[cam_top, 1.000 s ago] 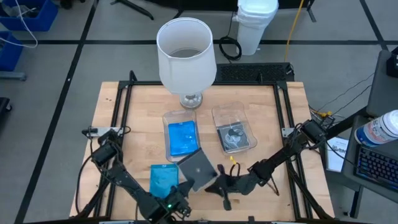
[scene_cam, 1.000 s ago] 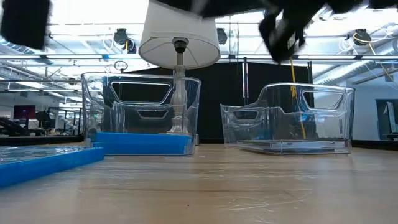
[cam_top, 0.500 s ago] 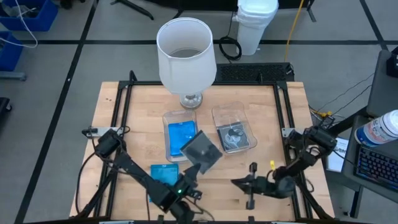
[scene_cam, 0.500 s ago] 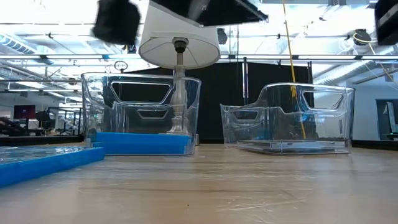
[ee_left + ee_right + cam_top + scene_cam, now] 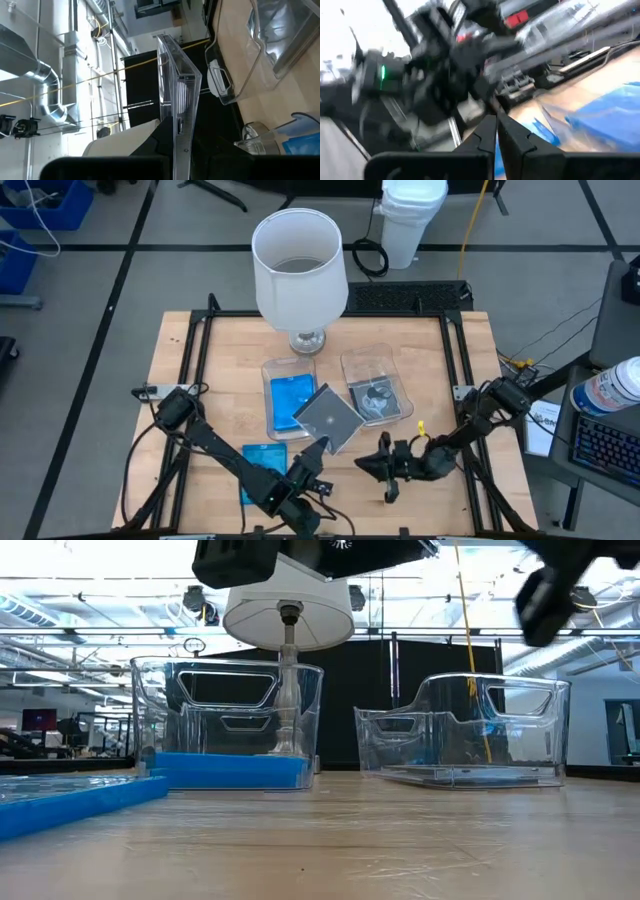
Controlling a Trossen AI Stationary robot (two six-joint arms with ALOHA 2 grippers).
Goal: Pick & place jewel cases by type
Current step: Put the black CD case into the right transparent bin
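The left gripper [image 5: 318,448] pinches a smoky grey jewel case [image 5: 331,416] by its near corner and holds it in the air, edge-on in the left wrist view [image 5: 176,95]. In the high view the case hangs between the two clear trays, overlapping the left tray [image 5: 277,370] that holds a blue jewel case [image 5: 291,402]. One grey case lies in the right tray [image 5: 352,364], at about two o'clock from the held case. A second blue jewel case [image 5: 258,465] lies on the table at the held case's seven o'clock.

The step in hand seems to be carrying grey to grey. Done well, the left arm would swing toward two o'clock, level the case above the right tray's walls, lower it flat, then let go.

The right gripper [image 5: 385,470] moves at four o'clock, its fingers pressed together on nothing.
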